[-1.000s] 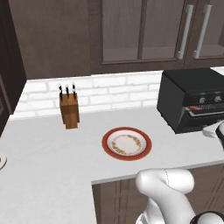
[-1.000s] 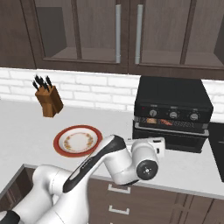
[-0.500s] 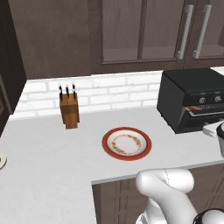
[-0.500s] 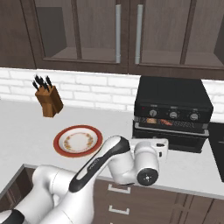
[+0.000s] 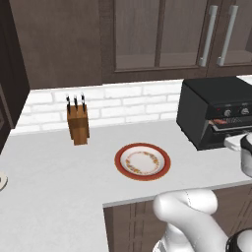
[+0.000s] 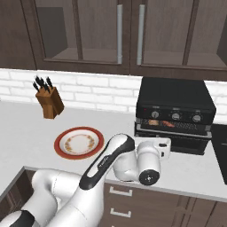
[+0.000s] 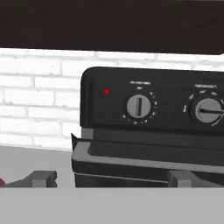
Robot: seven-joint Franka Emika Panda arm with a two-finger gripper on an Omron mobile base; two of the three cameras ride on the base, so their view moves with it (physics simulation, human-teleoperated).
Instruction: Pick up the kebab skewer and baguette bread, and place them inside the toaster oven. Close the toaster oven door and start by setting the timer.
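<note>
The black toaster oven (image 6: 174, 103) stands on the counter at the right, also in the left base view (image 5: 209, 115). Its door (image 6: 172, 135) leans a little out from the top, leaving a narrow gap. A reddish-brown strip of food (image 6: 166, 124) shows in that gap; I cannot tell the kebab skewer from the baguette bread there. My gripper (image 6: 162, 142) is level with the door's upper edge, just in front of it, open and holding nothing. In the hand view its fingertips (image 7: 43, 178) flank the door's top edge (image 7: 144, 158), below the knobs (image 7: 139, 106).
An empty red-rimmed plate (image 6: 79, 142) lies on the counter left of the oven. A wooden knife block (image 6: 49, 102) stands against the white brick wall. Dark cabinets hang above. The counter's front edge (image 5: 162, 194) runs just under my arm.
The wrist has turned slightly in front of the oven door. The jaws stay wide apart and nothing else has moved.
</note>
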